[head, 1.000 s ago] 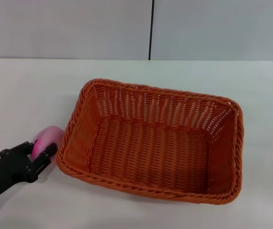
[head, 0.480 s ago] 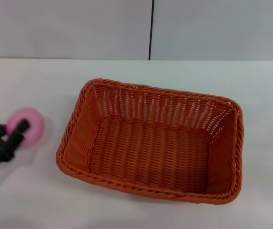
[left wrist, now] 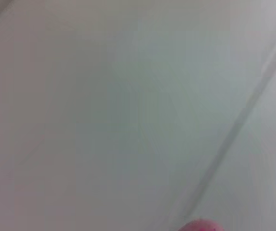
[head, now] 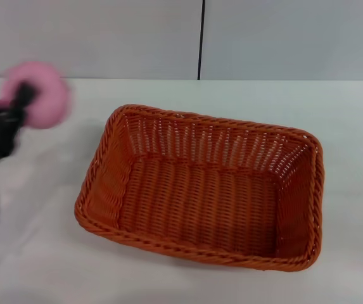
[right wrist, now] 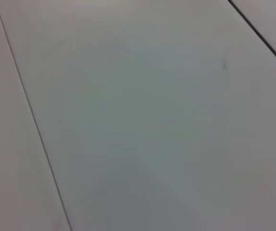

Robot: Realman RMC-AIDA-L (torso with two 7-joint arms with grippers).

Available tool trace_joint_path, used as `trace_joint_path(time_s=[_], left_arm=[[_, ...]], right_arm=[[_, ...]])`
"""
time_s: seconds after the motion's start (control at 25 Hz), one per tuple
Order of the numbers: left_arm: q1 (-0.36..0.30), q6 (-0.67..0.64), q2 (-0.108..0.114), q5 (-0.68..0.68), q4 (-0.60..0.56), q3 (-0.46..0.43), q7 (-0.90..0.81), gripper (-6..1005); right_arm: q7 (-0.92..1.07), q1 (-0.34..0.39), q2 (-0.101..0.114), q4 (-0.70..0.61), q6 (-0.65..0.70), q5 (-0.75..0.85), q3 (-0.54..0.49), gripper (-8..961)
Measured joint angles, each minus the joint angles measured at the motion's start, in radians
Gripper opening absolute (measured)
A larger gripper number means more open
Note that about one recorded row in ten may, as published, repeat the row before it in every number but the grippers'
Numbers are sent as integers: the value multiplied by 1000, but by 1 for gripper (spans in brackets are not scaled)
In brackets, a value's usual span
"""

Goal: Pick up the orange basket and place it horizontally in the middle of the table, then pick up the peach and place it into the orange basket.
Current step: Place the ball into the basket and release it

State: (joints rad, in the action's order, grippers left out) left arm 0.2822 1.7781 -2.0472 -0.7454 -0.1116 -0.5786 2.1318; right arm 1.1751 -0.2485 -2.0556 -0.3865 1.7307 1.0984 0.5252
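While the left tool (head: 21, 101) hangs in the air off the left end of the orange basket (head: 200, 190), its black fingers (head: 24, 95) are clamped on the peach (head: 38, 95), which sits raised well clear of the bench (head: 42, 253). One dark finger crosses the near face of the fruit, and the pink ball bulges out past it toward the basket side. Both tool and peach are smeared by motion in the head view, so the magenta blotch cannot be made out. From the left wrist view only a sliver of the peach (left wrist: 200, 226) shows at the frame edge, against a pale grey blur crossed by a faint diagonal line.

Just to the right of the tool and lower down, the basket rests flat on the white bench with its long sides running left to right, a little skewed so that its right end lies nearer the robot. Its braided rim and open-weave walls are in plain sight and its woven floor holds nothing. The peach is beside and above the basket's left short wall, apart from it, not over the opening.

Beyond the tool and basket, the bench runs back to a grey wall (head: 105, 38) split by a dark vertical seam (head: 201, 38).

No right tool appears in any view.
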Motion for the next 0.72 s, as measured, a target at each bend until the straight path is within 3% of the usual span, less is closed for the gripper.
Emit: trace_joint_path(time_s=[0.08,0.12,0.16,0.24,0.28,0.68,0.72], left_arm=[[0,0,0,0,0,0,0,170],[90,27,-9,52,58,97,-6,164],[128,9,-12,74,72,153,-6,158],[149,-5,-14,86,81,184,-6,147],[192,-44,-16,109,94,253,-6,157],[194,-73,-17,107,117,260,7,256],[185,-69,-16,104,116,243,7,315]], right_arm=[[0,0,-1,0,0,0,2,458],[0,0,-1,0,0,0,3,458],[0,0,-1,0,0,0,3,458],[0,2,-2,0,0,0,4,458],[0,3,-2,0,0,0,4,458],[-9,8,1,25,0,2,2,458],[-9,7,1,25,0,2,1,458]])
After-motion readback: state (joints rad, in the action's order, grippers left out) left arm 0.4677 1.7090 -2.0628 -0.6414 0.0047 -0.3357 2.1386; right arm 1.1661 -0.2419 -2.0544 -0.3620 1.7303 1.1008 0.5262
